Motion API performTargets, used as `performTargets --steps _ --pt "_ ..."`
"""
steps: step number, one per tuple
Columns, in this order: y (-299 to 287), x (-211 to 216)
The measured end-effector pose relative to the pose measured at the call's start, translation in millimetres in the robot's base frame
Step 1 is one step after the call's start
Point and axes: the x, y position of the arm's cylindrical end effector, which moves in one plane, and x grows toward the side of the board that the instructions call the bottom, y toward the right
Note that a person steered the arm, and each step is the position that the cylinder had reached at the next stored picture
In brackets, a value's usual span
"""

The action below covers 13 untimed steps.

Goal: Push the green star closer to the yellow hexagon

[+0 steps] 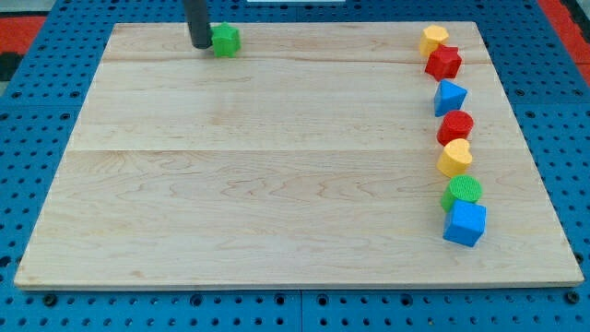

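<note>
Green star (225, 40) touching my tip (200, 43) on its right, yellow hexagon (434, 39) well apart, rod's upper part cut off, no claw to judge.
</note>
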Motion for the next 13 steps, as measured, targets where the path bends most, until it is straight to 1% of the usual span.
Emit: performTargets --steps 2,4,6,8,9,12,13 --pt "36 -26" --pt "93 -25" --pt "102 -3" --pt "144 -6" --pt "152 -20" --pt "211 -23" --pt "241 -24"
